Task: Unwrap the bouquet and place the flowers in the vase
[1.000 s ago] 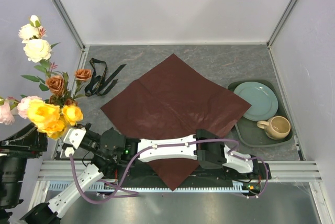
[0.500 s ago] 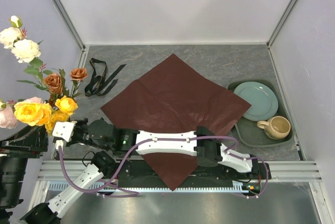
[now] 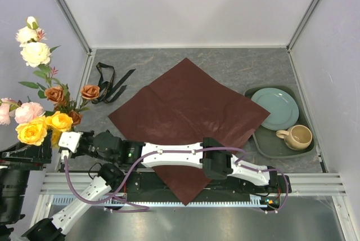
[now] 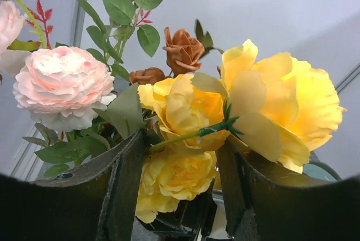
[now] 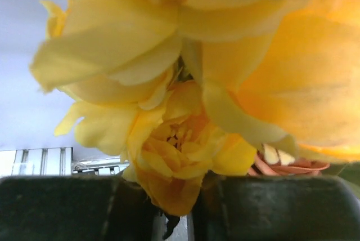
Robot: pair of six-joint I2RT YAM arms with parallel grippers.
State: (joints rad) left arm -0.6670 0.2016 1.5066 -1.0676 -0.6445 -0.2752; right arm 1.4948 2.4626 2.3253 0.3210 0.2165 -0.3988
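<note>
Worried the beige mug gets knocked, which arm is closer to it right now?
Right. The right arm is based just toward the near edge from the mug, reaching away leftward; the left arm is across the table at the near-left corner.

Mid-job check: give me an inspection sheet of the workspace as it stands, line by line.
Surface: grey table, no spills seen.
Job's things: wrapping paper spread flat mid-table; black ribbon loose at far left; flowers unwrapped, bunched at the left edge; vase not made out.
Clutter: green tray at right, holding plate and mug.
Grippers: left pincer fingers apart, a stem across the gap; right pincer fingers nearly together under a yellow bloom, grip unclear.
Cables: purple cables loop along both arms, no snag seen.
Surroundings: white walls; black gear outside the left rail.
</note>
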